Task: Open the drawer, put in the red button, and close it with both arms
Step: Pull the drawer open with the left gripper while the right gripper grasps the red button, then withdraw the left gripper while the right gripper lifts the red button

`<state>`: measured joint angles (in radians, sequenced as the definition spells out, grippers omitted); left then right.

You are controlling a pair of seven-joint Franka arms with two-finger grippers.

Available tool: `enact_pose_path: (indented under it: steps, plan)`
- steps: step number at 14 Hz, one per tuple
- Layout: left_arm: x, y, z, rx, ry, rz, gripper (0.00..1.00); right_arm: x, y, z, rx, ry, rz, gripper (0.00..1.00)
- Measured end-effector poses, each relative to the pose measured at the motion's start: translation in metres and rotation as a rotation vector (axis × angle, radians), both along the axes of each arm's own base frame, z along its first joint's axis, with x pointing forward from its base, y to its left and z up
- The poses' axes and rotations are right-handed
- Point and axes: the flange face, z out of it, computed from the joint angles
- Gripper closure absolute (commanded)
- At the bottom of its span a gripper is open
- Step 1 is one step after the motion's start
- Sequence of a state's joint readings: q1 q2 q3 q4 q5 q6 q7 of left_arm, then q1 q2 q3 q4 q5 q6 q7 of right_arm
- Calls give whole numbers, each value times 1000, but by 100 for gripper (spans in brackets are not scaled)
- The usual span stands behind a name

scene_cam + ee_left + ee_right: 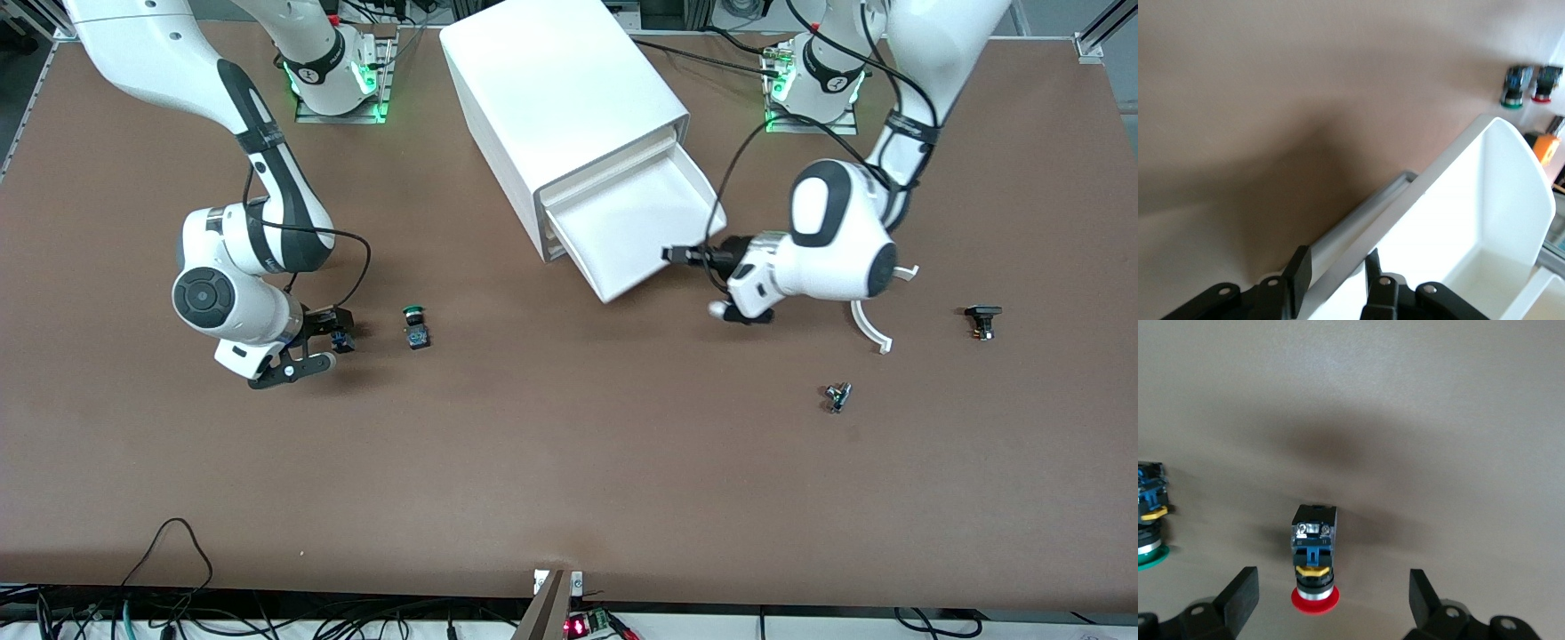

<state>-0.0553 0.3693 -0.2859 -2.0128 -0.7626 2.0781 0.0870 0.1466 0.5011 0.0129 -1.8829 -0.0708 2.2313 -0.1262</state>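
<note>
Between wide-set right gripper (1331,597) jaws lies the round-capped red button (1314,565).

Left tool (1336,275) clamped on drawer (1485,200) front edge, red button (1546,84) beside green button (1515,87)

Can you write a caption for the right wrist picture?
Right gripper open over the red button on the table, green button beside it.

- Left gripper (680,255): level, wrist bent sideways, jaws partly closed.
- Right gripper (327,345): low over counter (569,462), pointing down, jaws spread wide.
</note>
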Motion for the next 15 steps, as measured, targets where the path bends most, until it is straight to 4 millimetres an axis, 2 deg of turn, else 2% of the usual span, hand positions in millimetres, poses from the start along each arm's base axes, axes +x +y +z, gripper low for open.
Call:
enact_pose_path:
  steps: [4,6,7,8,10,13,15]
  plan:
    - [18,9,15,26,-73,43,0,-9,0,-20,7,-1,25,0]
    - [31,28,33,100,-161,18,0,-11,6,-26,14,-3,37,0]
    - [43,48,54,138,-219,26,0,-12,9,-28,17,-2,41,0]
    - [56,74,82,164,-279,54,0,-12,11,-31,19,-2,44,0]
    - [66,126,140,196,-373,128,0,-12,12,-35,21,-7,46,0]
    - [49,178,208,323,-432,82,0,-11,12,-40,24,-13,47,4]
    - [33,198,254,428,-408,-10,0,-12,12,-44,23,-8,47,13]
